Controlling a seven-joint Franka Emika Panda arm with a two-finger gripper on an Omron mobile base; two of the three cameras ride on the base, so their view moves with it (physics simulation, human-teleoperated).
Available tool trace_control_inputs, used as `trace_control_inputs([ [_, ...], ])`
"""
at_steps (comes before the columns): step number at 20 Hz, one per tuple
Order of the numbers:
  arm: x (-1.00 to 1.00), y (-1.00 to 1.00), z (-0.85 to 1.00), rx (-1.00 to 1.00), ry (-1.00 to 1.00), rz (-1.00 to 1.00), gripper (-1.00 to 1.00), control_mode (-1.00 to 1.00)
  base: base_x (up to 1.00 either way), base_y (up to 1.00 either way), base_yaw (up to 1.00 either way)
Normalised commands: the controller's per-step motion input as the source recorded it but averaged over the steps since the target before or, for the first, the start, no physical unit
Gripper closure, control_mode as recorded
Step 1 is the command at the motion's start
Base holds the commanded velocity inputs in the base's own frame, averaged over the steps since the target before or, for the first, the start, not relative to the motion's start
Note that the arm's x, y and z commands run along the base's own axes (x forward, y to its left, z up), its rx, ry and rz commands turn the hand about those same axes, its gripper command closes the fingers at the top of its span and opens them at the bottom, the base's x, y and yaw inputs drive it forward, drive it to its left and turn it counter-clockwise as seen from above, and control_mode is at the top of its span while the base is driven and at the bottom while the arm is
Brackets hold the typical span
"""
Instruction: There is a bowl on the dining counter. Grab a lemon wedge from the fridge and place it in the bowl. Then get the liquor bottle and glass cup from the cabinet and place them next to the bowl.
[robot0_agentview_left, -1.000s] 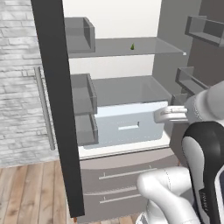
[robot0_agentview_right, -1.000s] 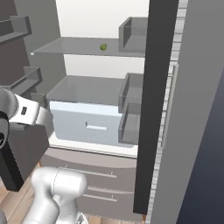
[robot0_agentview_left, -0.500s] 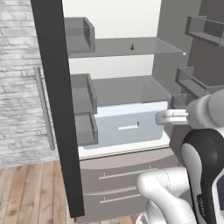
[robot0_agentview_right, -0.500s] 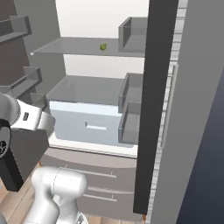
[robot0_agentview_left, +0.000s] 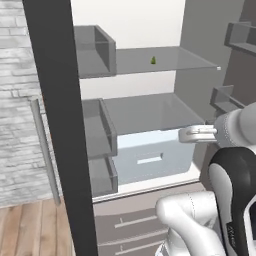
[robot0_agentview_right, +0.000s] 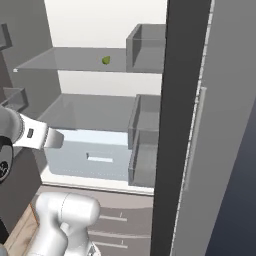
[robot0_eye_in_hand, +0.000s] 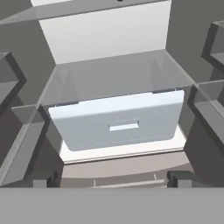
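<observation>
The fridge (robot0_agentview_left: 197, 75) stands open in front of me, its inner wall (robot0_agentview_right: 30, 30) and glass shelves in sight. A small green lemon wedge (robot0_agentview_left: 153, 60) lies on the upper glass shelf (robot0_agentview_right: 106, 60), about midway from front to back. My gripper (robot0_agentview_left: 186, 134) hangs open and empty before the fridge, at the height of the pale blue drawer (robot0_agentview_left: 150, 155) and well below the wedge. From the right it shows at the left edge (robot0_agentview_right: 56, 140). In the hand view its fingertips (robot0_eye_in_hand: 113, 179) stand wide apart, facing the drawer (robot0_eye_in_hand: 122, 122). The bowl, dining counter, liquor bottle, glass cup and cabinet are out of view.
Dark door edges (robot0_agentview_left: 57, 125) (robot0_agentview_right: 177, 125) frame the opening on both sides. Grey door bins (robot0_agentview_left: 97, 50) (robot0_agentview_right: 145, 47) jut in beside the shelves. A middle glass shelf (robot0_agentview_left: 145, 112) lies over the drawer. Freezer drawers (robot0_agentview_left: 130, 225) sit below.
The whole picture has shifted a little, so the base has moved. The hand sits slightly higher against the fridge than before. The jaws stay open and the wedge has not moved.
</observation>
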Motion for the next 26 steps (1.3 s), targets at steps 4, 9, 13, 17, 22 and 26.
trace_control_inputs([
  [4,0.0,0.0,0.0,0.0,0.0,0.0,-1.0,1.0,0.55,0.44,-0.28],
  [9,0.0,0.0,0.0,0.0,0.0,0.0,-1.0,1.0,0.59,0.15,-0.13],
  [13,0.0,0.0,0.0,0.0,0.0,0.0,-1.0,1.0,0.6,0.0,0.01],
  [17,0.21,-0.09,0.04,0.0,-0.12,0.1,-1.0,-1.0,0.34,-0.04,0.08],
  [22,0.12,-0.04,0.62,-0.04,-0.34,0.03,-1.0,-1.0,0.0,0.0,0.0],
  [26,0.23,0.01,0.62,-0.06,-0.32,-0.03,-1.0,-1.0,0.0,0.0,0.0],
])
